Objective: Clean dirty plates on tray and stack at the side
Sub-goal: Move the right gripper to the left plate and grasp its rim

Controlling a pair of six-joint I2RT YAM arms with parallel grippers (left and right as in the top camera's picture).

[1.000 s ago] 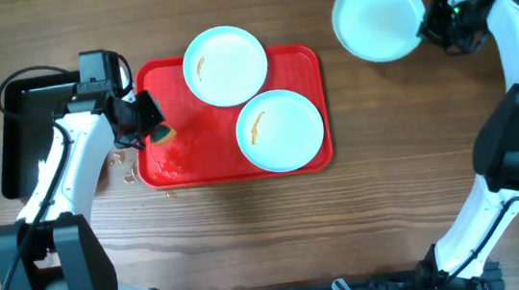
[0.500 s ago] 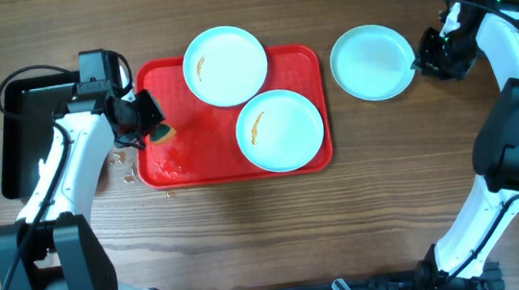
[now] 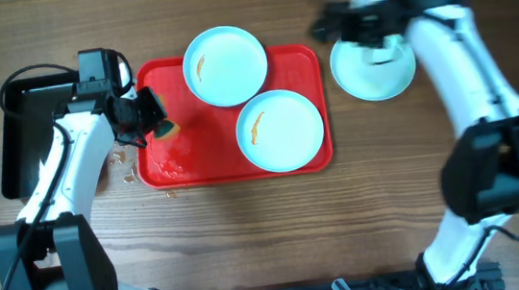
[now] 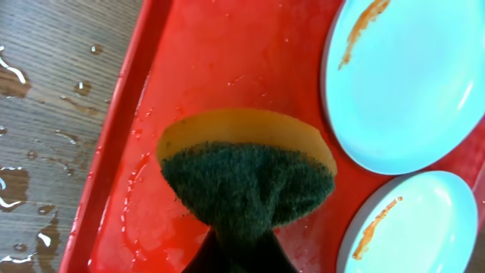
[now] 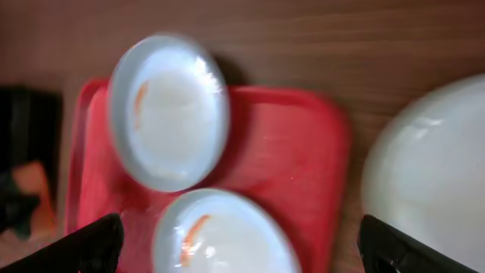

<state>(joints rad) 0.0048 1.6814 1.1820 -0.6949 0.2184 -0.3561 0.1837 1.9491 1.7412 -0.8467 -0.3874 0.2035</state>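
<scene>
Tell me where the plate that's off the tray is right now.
In the overhead view, that plate lies on the table just right of the red tray, by its far right corner, partly under the right arm.

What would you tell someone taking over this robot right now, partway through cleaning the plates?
Left end effector: shut on the sponge, over the tray's left side.
Right end effector: open, holding nothing.
Done: one plate, no smear visible, lies on the table right of the tray.
To do: two smeared plates on the tray need wiping, then stacking on that one.
</scene>
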